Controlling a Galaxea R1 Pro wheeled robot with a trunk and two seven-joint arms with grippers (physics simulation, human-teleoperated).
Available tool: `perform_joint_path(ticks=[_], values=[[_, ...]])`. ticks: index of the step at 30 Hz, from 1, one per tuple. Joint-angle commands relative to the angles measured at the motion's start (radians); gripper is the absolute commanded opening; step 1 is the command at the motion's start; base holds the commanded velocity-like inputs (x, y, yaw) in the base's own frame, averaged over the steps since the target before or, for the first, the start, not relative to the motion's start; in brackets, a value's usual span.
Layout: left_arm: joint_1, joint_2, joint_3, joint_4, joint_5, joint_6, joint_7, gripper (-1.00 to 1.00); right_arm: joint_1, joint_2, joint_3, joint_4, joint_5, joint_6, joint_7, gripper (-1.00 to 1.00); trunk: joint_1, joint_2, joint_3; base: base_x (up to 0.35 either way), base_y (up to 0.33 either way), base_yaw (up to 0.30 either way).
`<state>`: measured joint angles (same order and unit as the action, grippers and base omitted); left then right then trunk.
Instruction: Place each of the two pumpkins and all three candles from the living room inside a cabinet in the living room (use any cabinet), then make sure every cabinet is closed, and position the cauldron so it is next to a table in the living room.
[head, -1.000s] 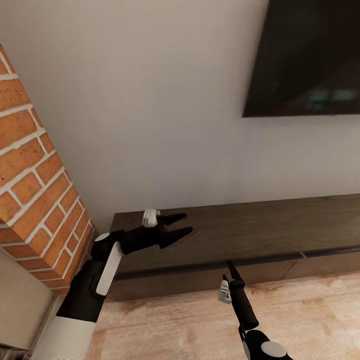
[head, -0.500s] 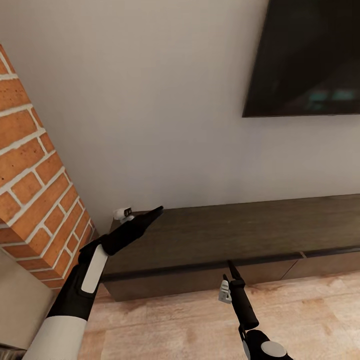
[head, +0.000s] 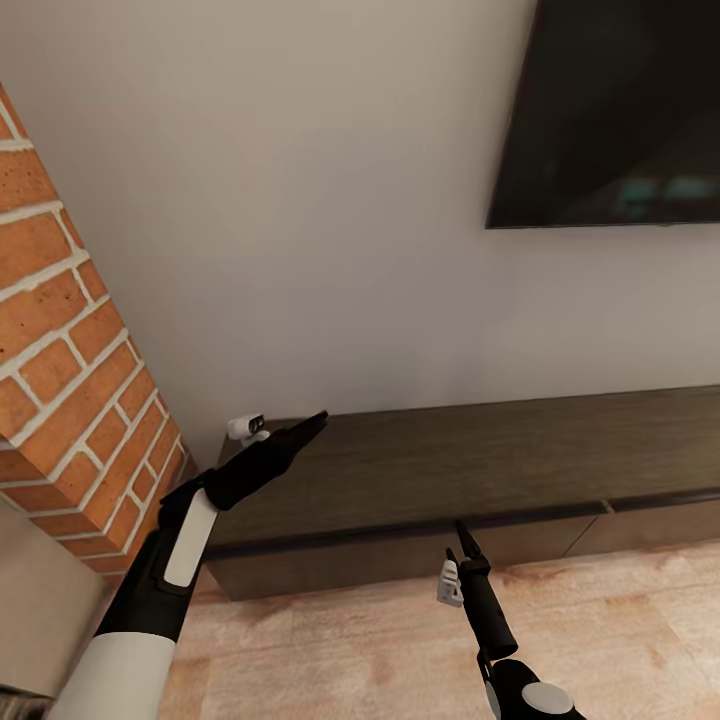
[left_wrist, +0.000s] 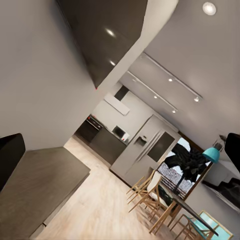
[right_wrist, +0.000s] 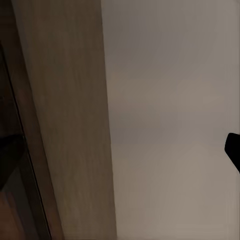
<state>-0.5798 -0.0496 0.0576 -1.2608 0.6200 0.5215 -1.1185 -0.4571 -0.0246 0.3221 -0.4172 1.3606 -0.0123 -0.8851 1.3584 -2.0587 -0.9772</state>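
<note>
The cabinet (head: 450, 470), a long low dark-brown unit with flat fronts, runs along the white wall with all its fronts flush. My left gripper (head: 314, 423) hovers over its left end, turned edge-on. In the left wrist view (left_wrist: 121, 150) its two fingers sit far apart at the frame's edges, open and empty, with the cabinet top (left_wrist: 40, 185) beneath. My right gripper (head: 460, 536) points at the cabinet's front edge near the middle. The right wrist view (right_wrist: 120, 152) shows it open and empty. The pumpkins, candles and cauldron are out of view.
A red brick column (head: 70, 380) stands just left of the cabinet, close to my left arm. A dark TV (head: 620, 120) hangs on the wall above. Light wood floor (head: 350, 650) lies in front. A distant dining table with chairs (left_wrist: 170, 200) appears in the left wrist view.
A second ago my left gripper was over the cabinet top with both fingers showing. It has pulled back to the left and rolled edge-on. The right arm stayed still.
</note>
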Motion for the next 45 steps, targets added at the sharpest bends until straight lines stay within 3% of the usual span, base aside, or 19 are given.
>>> perform_joint_path(ticks=[1, 11, 28, 33, 36, 39, 45], values=[[0.000, -0.001, -0.001, -0.002, 0.000, 0.000, 0.000, 1.00, 0.000, 0.000, 0.000, 0.000, 0.000, 0.000, 0.000, 1.00, 0.004, -0.007, -0.003, 0.000, 0.000, 0.000], [0.000, -0.001, -0.068, -0.008, -0.003, -0.001, 0.004, 1.00, 0.000, 0.000, 0.003, -0.001, 0.000, 0.000, -0.001, 1.00, 0.042, -0.077, -0.035, 0.000, 0.000, 0.000], [0.000, -0.001, -0.076, -0.043, -0.007, 0.001, 0.016, 1.00, 0.001, 0.002, -0.001, -0.001, 0.000, 0.000, -0.002, 1.00, 0.107, -0.196, -0.088, 0.000, 0.000, 0.000], [0.000, 0.000, -0.135, -0.096, -0.009, 0.002, 0.148, 1.00, 0.001, 0.003, 0.000, 0.000, 0.000, 0.000, -0.001, 1.00, 0.127, -0.231, -0.103, 0.000, 0.000, 0.000], [0.000, 0.004, -0.238, -0.148, -0.009, 0.002, 0.304, 1.00, 0.001, 0.003, 0.001, -0.001, 0.000, -0.001, -0.002, 1.00, 0.138, -0.252, -0.113, 0.000, 0.000, 0.000], [-0.001, 0.006, -0.279, -0.160, -0.008, 0.002, 0.363, 1.00, 0.001, 0.003, 0.001, -0.001, 0.000, -0.001, -0.002, 1.00, 0.150, -0.273, -0.122, 0.000, 0.000, 0.000], [-0.003, 0.012, -0.288, -0.167, -0.006, 0.003, 0.377, 1.00, 0.001, 0.002, 0.002, -0.002, 0.000, -0.001, -0.002, 1.00, 0.153, -0.280, -0.125, 0.000, 0.000, 0.000]])
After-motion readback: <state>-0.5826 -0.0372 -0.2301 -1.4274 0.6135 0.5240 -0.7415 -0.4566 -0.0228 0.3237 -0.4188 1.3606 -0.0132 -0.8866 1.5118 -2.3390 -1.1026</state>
